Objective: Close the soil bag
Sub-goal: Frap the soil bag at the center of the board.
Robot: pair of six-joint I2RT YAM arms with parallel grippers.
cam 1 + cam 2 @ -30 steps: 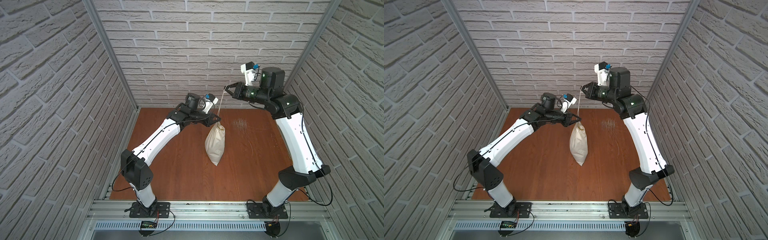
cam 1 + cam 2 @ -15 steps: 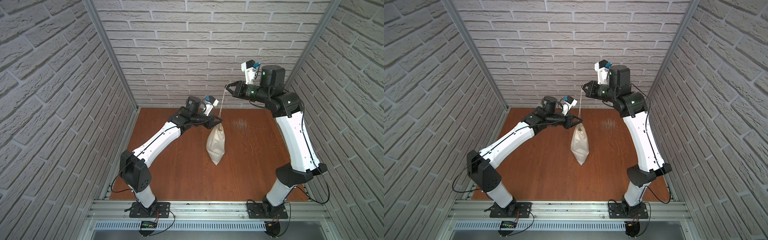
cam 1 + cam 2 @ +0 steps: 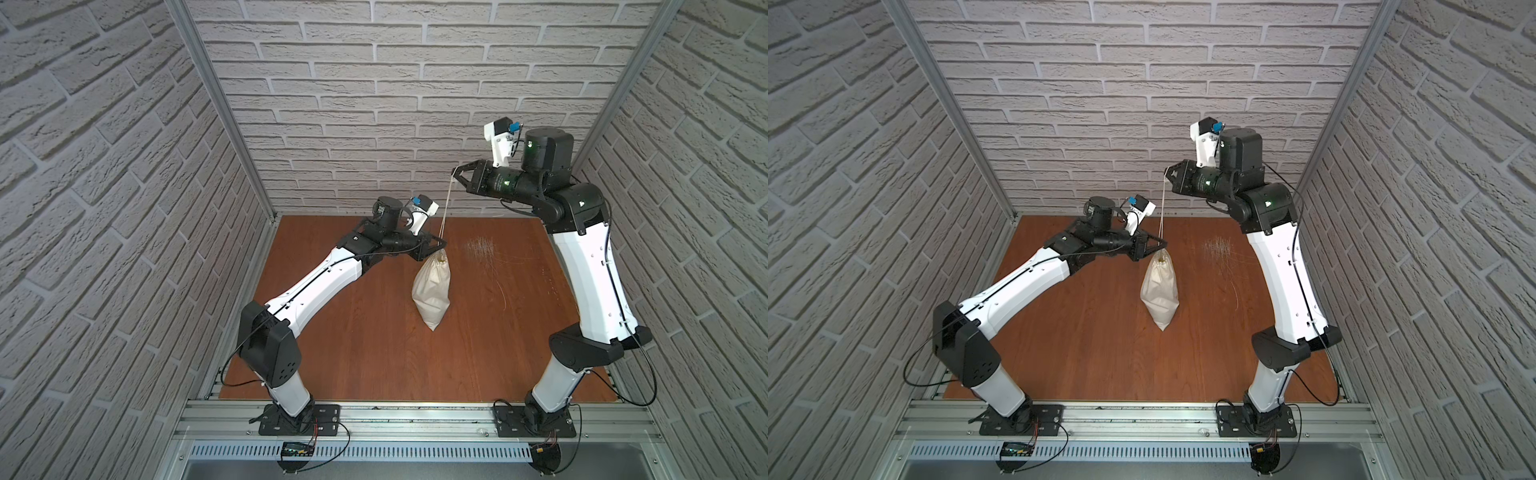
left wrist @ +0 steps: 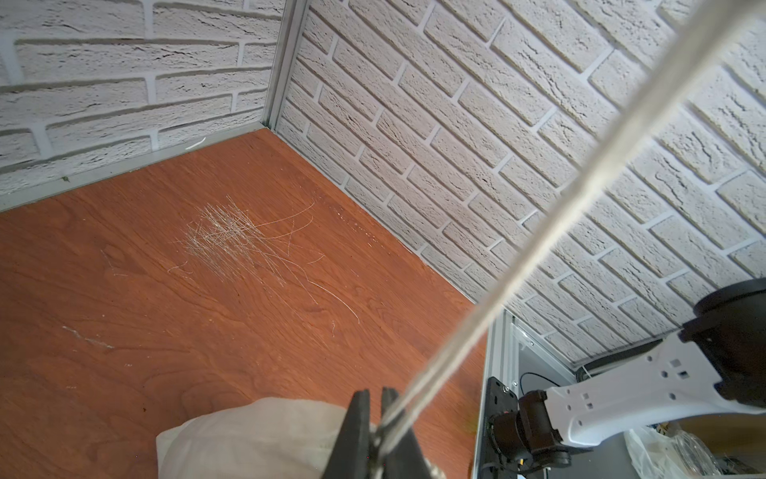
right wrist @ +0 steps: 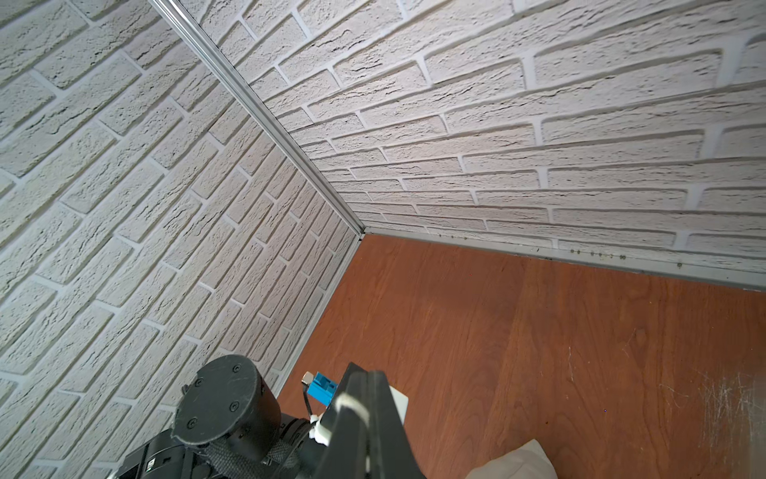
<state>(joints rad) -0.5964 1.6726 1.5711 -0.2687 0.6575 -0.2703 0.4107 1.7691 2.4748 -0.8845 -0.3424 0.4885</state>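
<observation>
Bag [image 3: 432, 291], cream cloth, hangs mouth-up over the middle of the table [image 3: 353, 357] in both top views, its neck gathered tight and its lower corner pointing down; whether that corner touches the wood cannot be told. Cord [image 3: 448, 203] runs taut from the neck up to the right gripper [image 3: 458, 176], which is raised near the back wall [image 3: 374, 124] with its jaws pressed together on the cord's upper end. Left gripper [image 3: 441, 245] sits just above the neck; in the left wrist view its jaws are nearly closed, pinching the cord [image 4: 539, 249] that passes between them. Scratches [image 3: 482, 247] mark the wood beside the bag, toward the right arm
</observation>
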